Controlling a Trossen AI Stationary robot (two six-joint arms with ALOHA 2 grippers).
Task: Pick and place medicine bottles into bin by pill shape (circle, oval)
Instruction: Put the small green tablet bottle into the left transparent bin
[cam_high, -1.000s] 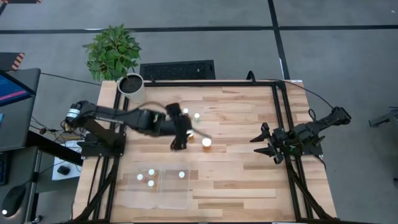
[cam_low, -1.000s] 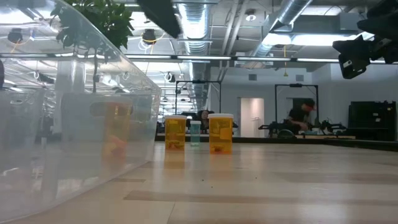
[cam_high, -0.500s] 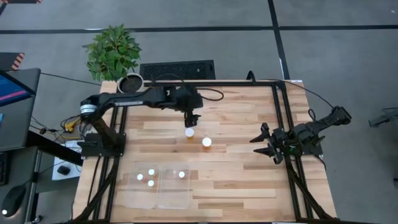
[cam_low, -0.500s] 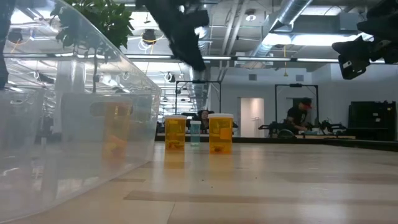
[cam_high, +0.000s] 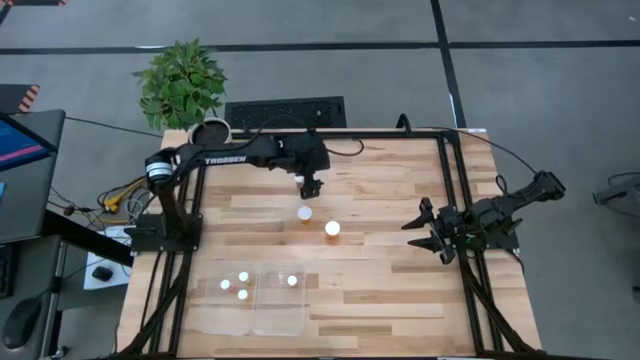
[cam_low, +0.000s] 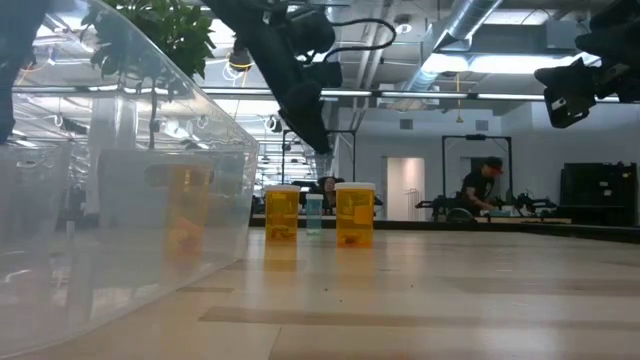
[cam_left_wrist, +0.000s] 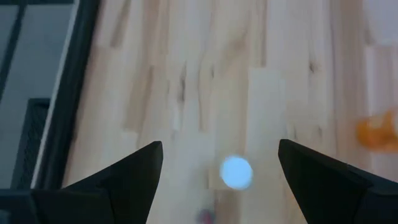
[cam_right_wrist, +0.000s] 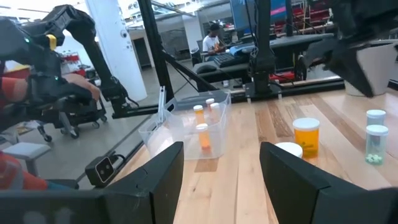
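My left gripper hangs open over the far middle of the table. A small clear bottle stands below it; its white cap shows between the spread fingers, untouched. Two such clear bottles show in the right wrist view, hidden under the gripper in the high view. Two orange bottles stand upright nearer the middle. The clear bin lies at the near left with several bottles standing in it. My right gripper waits open at the right edge.
A white plant pot stands at the far left corner. Black frame rails run along the table's sides. Bare wood lies between the orange bottles and my right arm. A person sits in the room beyond the table.
My left gripper has swung from beside the orange bottles toward the table's far edge, and has sunk toward the small clear bottles. It has stayed open. No bottle has moved.
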